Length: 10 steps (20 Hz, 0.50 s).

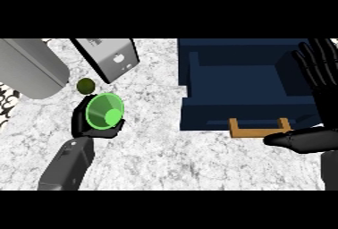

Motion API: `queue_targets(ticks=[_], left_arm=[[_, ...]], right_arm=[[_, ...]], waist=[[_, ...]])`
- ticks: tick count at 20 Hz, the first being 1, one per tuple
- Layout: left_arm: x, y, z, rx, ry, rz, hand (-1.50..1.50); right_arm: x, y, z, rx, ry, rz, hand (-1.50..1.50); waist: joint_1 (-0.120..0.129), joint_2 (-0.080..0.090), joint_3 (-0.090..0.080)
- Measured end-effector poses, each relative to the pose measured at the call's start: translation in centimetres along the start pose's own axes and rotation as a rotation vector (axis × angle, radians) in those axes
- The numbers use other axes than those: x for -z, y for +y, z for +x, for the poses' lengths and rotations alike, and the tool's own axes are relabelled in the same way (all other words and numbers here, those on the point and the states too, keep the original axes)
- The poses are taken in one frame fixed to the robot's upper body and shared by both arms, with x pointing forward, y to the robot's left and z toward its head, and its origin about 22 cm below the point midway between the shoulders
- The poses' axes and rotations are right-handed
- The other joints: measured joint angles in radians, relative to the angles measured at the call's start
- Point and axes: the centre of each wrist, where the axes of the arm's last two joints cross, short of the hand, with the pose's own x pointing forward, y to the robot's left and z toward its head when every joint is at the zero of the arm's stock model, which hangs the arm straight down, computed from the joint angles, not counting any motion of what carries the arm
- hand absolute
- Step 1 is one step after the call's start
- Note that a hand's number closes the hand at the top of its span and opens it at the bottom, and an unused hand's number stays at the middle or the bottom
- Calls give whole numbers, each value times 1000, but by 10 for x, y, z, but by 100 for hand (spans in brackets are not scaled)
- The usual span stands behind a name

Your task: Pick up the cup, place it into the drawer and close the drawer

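The one green cup (104, 112) is sitting in the left hand (82, 127), whose fingers are curling round it, well left of the single open navy drawer (244, 85). The right hand (323, 85) is resting open, fingers up, by the drawer's wooden handle (259, 128). One olive ball (86, 85) is lying just behind the cup, with a grey box (109, 56) and a grey canister (30, 67) sitting further back.

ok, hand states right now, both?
Left hand: shut on the green cup.
Right hand: open, fingers straight, holding nothing, beside the open drawer.
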Motion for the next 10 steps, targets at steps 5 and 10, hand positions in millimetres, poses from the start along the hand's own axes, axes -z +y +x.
queue_targets(ticks=[5,10], left_arm=[[55,-40,23,-65,-93,-112,150],[101,-89,58,-105,-135,-224,150]], right_arm=[[-3,-3,-4,-12,1,-7,-150],[-7,-6,-5,-24,8,-13,-150]], waist=[[15,-7,2],[19,-10,2]])
